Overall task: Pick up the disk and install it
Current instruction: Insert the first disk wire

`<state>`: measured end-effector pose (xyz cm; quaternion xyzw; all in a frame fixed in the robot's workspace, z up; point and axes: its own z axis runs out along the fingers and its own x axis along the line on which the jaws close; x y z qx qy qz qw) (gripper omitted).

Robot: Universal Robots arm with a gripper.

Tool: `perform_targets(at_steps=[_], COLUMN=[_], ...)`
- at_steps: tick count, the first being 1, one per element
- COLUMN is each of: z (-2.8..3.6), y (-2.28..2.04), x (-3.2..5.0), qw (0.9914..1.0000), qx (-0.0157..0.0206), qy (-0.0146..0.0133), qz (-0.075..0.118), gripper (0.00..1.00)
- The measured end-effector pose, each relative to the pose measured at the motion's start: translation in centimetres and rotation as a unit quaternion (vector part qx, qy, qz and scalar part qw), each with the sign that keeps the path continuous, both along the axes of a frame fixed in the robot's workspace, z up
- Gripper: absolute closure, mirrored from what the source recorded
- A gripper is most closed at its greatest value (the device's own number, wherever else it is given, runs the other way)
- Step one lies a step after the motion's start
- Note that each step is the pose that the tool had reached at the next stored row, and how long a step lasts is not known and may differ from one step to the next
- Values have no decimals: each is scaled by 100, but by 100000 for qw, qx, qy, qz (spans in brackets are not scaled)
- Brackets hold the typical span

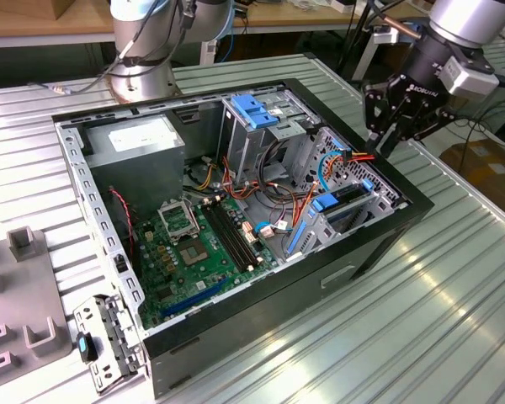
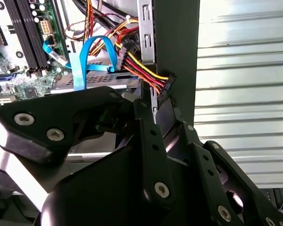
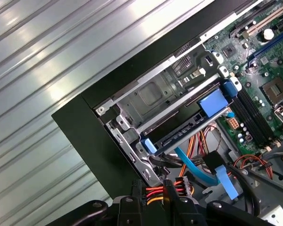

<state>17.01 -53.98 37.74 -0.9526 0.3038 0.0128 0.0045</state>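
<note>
The disk [image 1: 347, 202] lies in the drive cage at the front of the open computer case [image 1: 236, 337], toward the exterior view's right. Its blue carrier frame runs along its edge. In the first wrist view the disk [image 3: 184, 132] is a dark slab with a blue tab, slotted in the metal bay. My gripper [image 1: 380, 143] hangs over the case's rim just above that bay. Its fingers are part open at a black power connector [image 2: 164, 86] with red, yellow and orange wires [image 3: 153, 192]. In both wrist views the gripper [image 2: 155, 106] [image 3: 153, 200] sits right at this connector.
A grey power-supply box [image 1: 143, 143] and a cage with a blue latch [image 1: 257, 114] stand at the back of the case. The green motherboard [image 1: 194, 244] covers its floor. A blue flat cable [image 3: 198, 165] loops beside the bay. Grey fixtures [image 1: 25, 286] stand on the ribbed table.
</note>
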Motion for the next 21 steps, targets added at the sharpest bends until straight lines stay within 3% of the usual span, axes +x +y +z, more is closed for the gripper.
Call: perform_targets(at_steps=[4, 8, 13, 14, 15, 17, 18, 21], z=[-54, -85, -116, -115, -116, -116, -114, -59], y=[11, 56, 61, 61, 61, 61, 61, 60], x=[37, 52, 70, 70, 70, 71, 71, 72], qw=[100000, 100000, 99999, 99999, 99999, 99999, 99999, 99999], qx=[-14, -16, -30, -37, -38, -37, -19, -19], qy=[-128, -288, -460, -462, -462, -465, -462, -458], qz=[12, 3, 9, 4, 6, 12, 14, -8], gripper=[67, 67, 67, 67, 76, 76, 82, 83])
